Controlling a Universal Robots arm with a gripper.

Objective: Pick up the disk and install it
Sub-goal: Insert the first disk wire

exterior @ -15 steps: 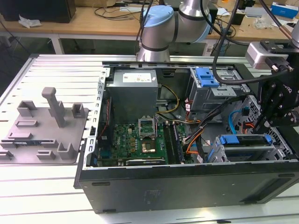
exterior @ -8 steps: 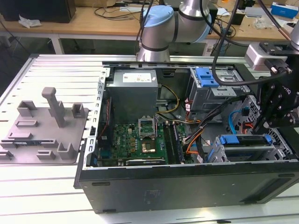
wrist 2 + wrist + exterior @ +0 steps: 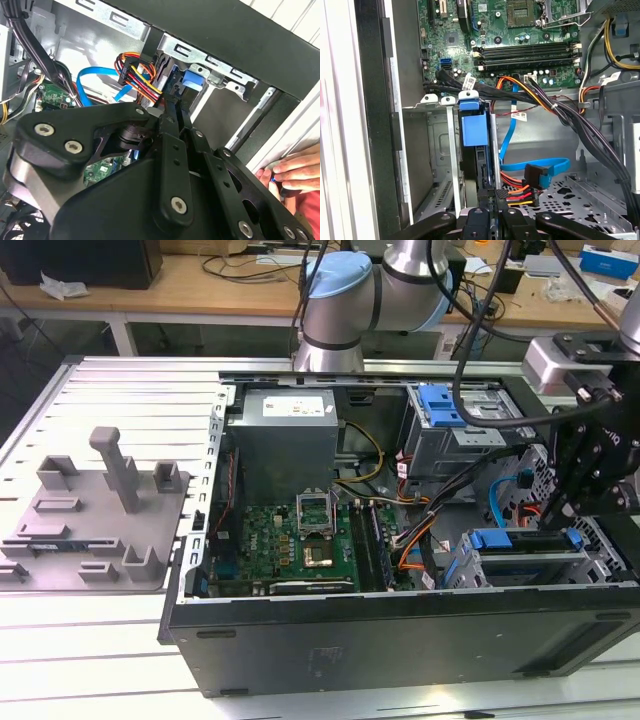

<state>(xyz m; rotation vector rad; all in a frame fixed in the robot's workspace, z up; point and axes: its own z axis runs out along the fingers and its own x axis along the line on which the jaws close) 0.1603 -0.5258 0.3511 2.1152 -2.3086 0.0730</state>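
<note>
The disk, a metal drive in a blue plastic carrier, stands on edge in the drive cage at the open computer case's front corner, on the exterior view's right. In the first wrist view its blue carrier tab sits in a cage slot, and my gripper has its black fingers drawn together on the disk's near edge. The second wrist view shows the fingers reaching to the blue carrier. In the exterior view my gripper hangs just above the cage.
A grey power-supply box, the motherboard and a blue latch piece lie inside the case. Cable bundles and a blue cable run beside the cage. A person's hands hold a small thing beyond the case. A grey fixture stands outside.
</note>
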